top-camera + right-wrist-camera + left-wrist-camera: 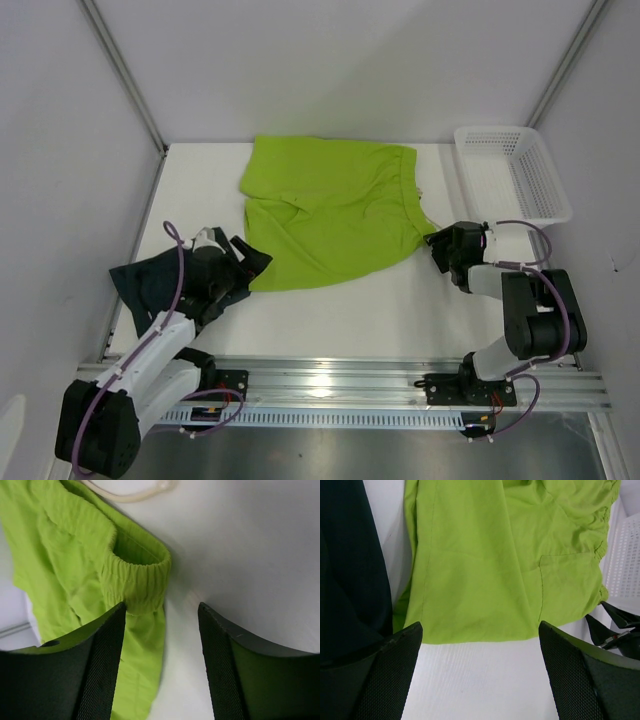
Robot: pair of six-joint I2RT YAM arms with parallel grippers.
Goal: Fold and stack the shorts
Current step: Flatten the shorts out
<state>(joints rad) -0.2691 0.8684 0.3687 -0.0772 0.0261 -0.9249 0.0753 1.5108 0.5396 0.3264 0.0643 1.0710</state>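
Left fingers are seen spread apart with nothing held. The lime green shorts' near hem edge is framed between the tips. The dark shorts are bunched just beside the 9 o'clock finger, at the bench's 9 o'clock edge and partly under the left arm.

Right fingers are also seen apart and empty. The green waistband corner is set between them, close to the 9 o'clock finger; contact cannot be told. A pale cord is seen at 12 o'clock on bare bench.

The green shorts are spread flat mid-bench toward 12 o'clock, waistband at the 3 o'clock side. A white mesh basket is placed at the 2 o'clock corner, apart from the shorts. Bare bench is left along the 6 o'clock edge between the arms.
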